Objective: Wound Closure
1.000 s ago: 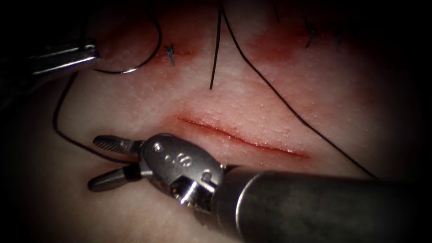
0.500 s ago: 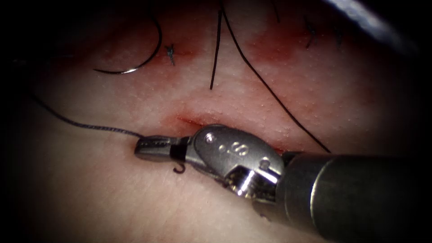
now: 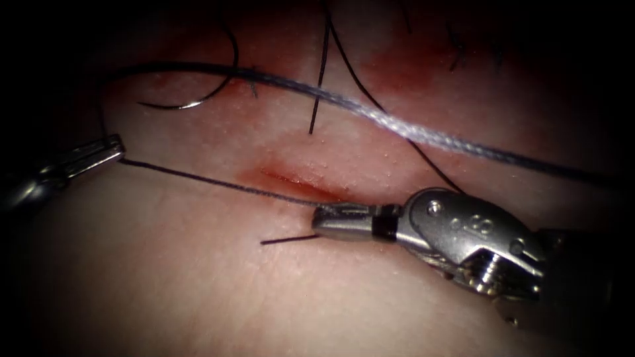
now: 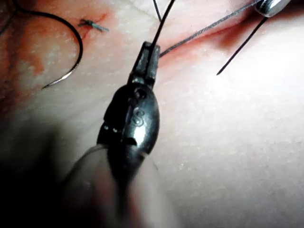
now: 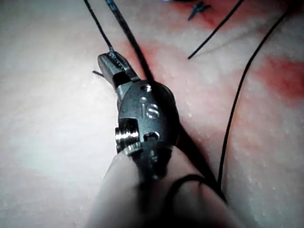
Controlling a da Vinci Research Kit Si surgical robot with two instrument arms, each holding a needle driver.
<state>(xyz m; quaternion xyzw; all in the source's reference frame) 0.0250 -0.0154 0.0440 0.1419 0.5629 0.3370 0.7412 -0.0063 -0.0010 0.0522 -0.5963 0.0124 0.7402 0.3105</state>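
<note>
In the endoscope view, the right claw [image 3: 327,221] is seen at about 4 o'clock, closed on the thread [image 3: 218,180], with a short free end [image 3: 288,239] projecting from its tip. The strand is stretched taut alongside the cut [image 3: 294,185] to the left claw [image 3: 109,151] at 9 o'clock, closed on the same thread. The curved needle [image 3: 205,92] is seen at 11 o'clock, lying on the tissue [image 3: 198,277], held by neither tool. In the left wrist view, the left claw [image 4: 147,59] is shown clamped on the thread [image 4: 204,31], with the needle [image 4: 71,52] lying free nearby. In the right wrist view, the right claw [image 5: 111,66] is shown shut on the thread [image 5: 97,23].
</note>
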